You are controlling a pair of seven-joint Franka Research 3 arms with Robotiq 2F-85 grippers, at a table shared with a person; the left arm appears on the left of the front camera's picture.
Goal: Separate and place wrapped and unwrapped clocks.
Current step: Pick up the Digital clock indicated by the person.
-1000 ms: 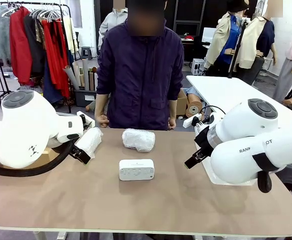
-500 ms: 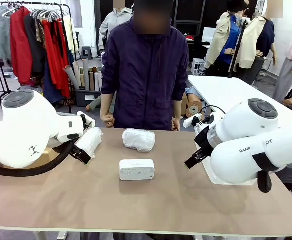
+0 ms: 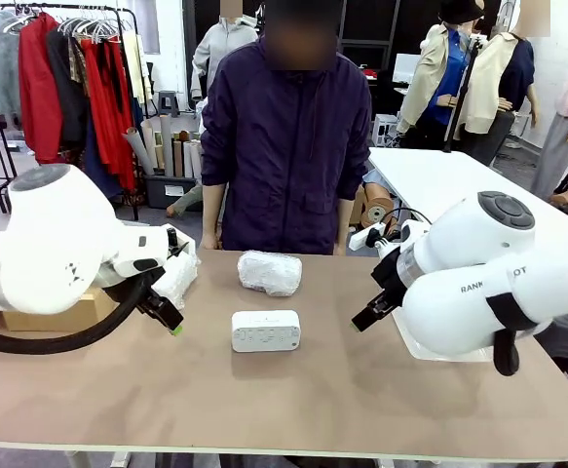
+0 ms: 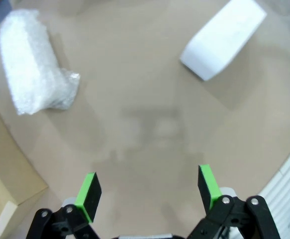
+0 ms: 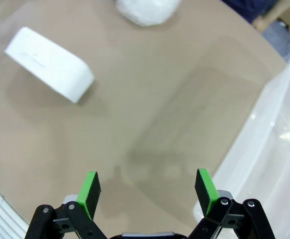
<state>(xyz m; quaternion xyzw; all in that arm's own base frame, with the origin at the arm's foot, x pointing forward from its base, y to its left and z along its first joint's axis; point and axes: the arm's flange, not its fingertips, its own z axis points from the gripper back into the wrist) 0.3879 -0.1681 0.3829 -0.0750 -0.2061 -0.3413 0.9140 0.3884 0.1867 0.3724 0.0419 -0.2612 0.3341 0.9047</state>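
**A:** Where are the clocks at this moment?

**B:** The bare white rectangular plastic clock with rounded corners (image 3: 266,331) lies flat on the brown table (image 3: 313,409), about in its middle. Just behind it, toward the person in the dark purple jacket (image 3: 285,146), lies one oblong bundle of white bubble wrap (image 3: 270,272). The second bubble-wrap bundle (image 3: 180,276) lies to the left of the clock and a little farther back. All three rest on the table itself, outside the containers.

**A:** Which containers do you see?

**B:** To the right of the clock stands a clear plastic tub (image 5: 269,149), partly under the right arm (image 3: 478,283). The part of its inside that shows is bare plastic with light reflections. The rest I cannot tell. Farther left of the clock than the second bundle is a brown cardboard box (image 4: 5,169). Its inside is hidden.

**A:** And the grippers?

**B:** The left gripper (image 4: 148,189) hangs above the table to the left of the clock, near the second bundle. Its green pads (image 4: 90,191) are spread wide and hold nothing. The right gripper (image 5: 147,189) hangs to the right of the clock, beside the edge of the tub. It is spread equally wide and also holds nothing.
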